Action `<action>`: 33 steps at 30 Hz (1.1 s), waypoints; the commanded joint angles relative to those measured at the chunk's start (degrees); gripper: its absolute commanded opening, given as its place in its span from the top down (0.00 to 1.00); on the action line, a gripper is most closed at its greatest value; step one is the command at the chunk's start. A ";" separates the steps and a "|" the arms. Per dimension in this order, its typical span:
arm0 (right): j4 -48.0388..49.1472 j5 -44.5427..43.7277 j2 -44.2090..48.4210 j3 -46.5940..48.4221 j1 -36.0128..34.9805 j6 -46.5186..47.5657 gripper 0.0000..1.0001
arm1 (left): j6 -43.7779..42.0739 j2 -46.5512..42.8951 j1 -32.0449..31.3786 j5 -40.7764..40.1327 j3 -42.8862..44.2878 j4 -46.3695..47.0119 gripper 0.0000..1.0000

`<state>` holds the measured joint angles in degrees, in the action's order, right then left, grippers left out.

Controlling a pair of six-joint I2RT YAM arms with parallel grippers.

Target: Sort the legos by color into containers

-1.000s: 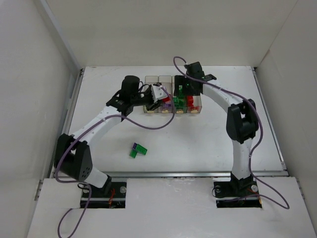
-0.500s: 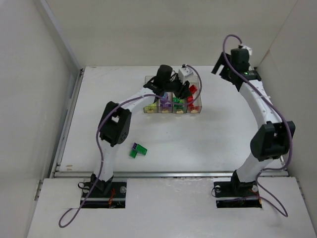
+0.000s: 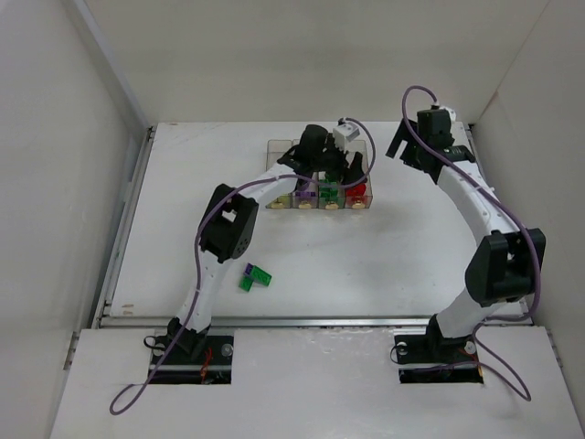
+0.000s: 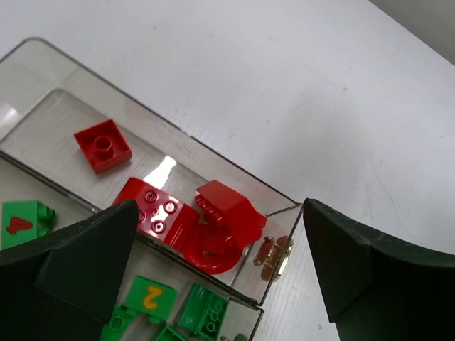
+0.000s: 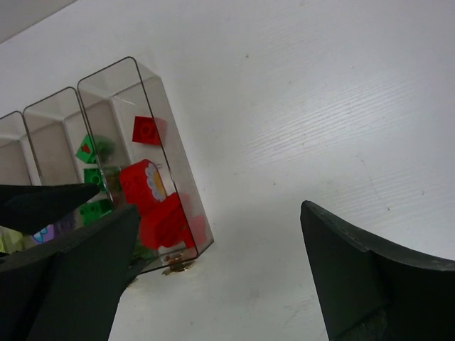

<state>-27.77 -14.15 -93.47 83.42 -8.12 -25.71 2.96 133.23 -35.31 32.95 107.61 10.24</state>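
1. Bins point(image 3: 277, 149): a row of four at the far middle of the table point(image 3: 411, 247).
2. Red legos point(image 4: 207, 222) sit in the right-end bin and green legos point(image 4: 151, 298) in the next one. Purple and yellow-green show in the other two.
3. Loose legos point(image 3: 261, 277): two green and one purple on the table, near-left, well apart from the bins.
4. Left gripper point(image 4: 219, 204): above the red bin, fingers apart, gripping nothing.
5. Right gripper point(image 5: 219, 207): above the table just right of the bins, fingers apart, gripping nothing.

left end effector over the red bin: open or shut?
Open. The left end effector has its fingers wide apart, nothing between them; red legos lie in the bin below.
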 commanded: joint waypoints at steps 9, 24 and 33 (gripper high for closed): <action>3.60 5.79 6.36 0.87 -5.84 8.30 0.00 | -35.78 -21.90 -0.38 6.61 1.66 -27.34 0.00; 6.51 28.48 6.76 -14.43 -40.02 26.84 0.00 | -11.59 -86.00 29.68 -25.98 -59.60 -9.02 0.00; 12.38 24.70 -7.51 -12.14 -50.42 27.57 0.01 | -4.98 -93.33 29.68 -34.08 -65.07 -10.50 0.00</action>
<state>-21.71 11.03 -101.43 68.90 -59.51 0.89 -6.07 40.21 -5.52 4.45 42.76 -3.11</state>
